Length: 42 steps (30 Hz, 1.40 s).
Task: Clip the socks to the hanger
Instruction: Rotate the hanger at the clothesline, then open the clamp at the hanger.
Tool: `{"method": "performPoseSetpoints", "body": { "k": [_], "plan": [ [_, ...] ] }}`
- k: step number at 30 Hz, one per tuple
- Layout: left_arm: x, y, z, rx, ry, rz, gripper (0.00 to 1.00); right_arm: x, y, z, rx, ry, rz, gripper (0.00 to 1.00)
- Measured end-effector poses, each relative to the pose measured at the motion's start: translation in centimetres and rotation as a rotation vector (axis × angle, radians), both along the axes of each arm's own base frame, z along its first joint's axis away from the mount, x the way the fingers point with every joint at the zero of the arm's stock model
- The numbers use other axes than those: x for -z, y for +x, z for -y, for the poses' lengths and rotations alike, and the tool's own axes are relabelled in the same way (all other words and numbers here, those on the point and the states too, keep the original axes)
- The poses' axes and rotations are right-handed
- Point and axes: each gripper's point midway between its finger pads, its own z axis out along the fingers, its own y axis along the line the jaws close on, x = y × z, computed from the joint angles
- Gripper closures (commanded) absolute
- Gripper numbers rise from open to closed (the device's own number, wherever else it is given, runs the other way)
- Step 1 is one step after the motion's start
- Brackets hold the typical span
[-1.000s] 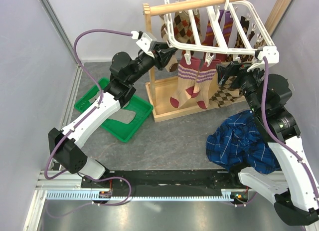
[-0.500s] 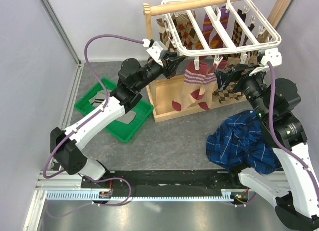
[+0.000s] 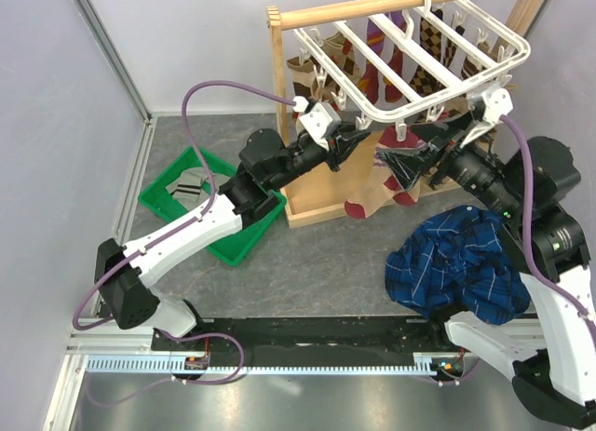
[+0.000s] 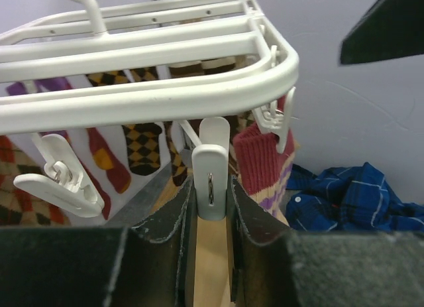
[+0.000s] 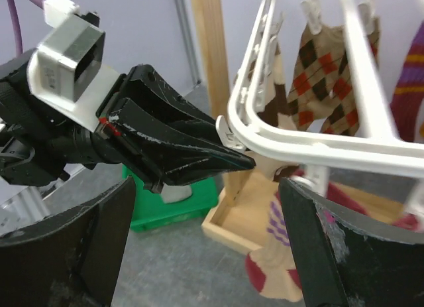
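The white grid hanger hangs tilted from the wooden rail, with several socks clipped under it. My left gripper is shut on a white clip at the hanger's front edge, with the black fingers pinching its lower end. A tan sock with a maroon cuff hangs just right of that clip, its maroon toe low in the top view. My right gripper is wide open and empty, facing the left gripper and the hanger's rim. The tan sock hangs between.
The wooden rail stand with its tray base stands behind the grippers. A green bin with a grey sock is at the left. A blue plaid cloth lies at the right, also in the left wrist view.
The hanger has turned and tilted. My left gripper has moved right along its front edge. My right gripper has shifted left and higher. The hanging socks have swung.
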Motion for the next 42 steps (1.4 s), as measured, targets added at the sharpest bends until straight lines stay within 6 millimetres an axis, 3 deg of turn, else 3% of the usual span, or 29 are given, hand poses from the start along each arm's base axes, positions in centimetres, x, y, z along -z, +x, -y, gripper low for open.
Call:
{"method": "performPoseSetpoints", "body": {
  "k": [7, 12, 29, 42],
  "plan": [
    [0.3, -2.2, 1.7, 0.034, 0.018, 0.004, 0.98, 3.4, 1.9, -2.4, -0.082, -0.022, -0.188, 0.09],
    [0.5, -2.6, 2.1, 0.024, 0.028, 0.006, 0.98, 4.8, 2.7, -2.1, -0.028, -0.001, -0.280, 0.12],
    [-0.3, -4.0, 3.8, 0.043, 0.031, 0.034, 0.98, 2.0, 2.7, 0.0, 0.117, 0.168, -0.261, 0.24],
    [-0.8, -4.1, 5.2, 0.001, 0.099, 0.031, 0.98, 2.5, 3.3, 0.2, 0.134, 0.159, -0.256, 0.37]
  ]
}}
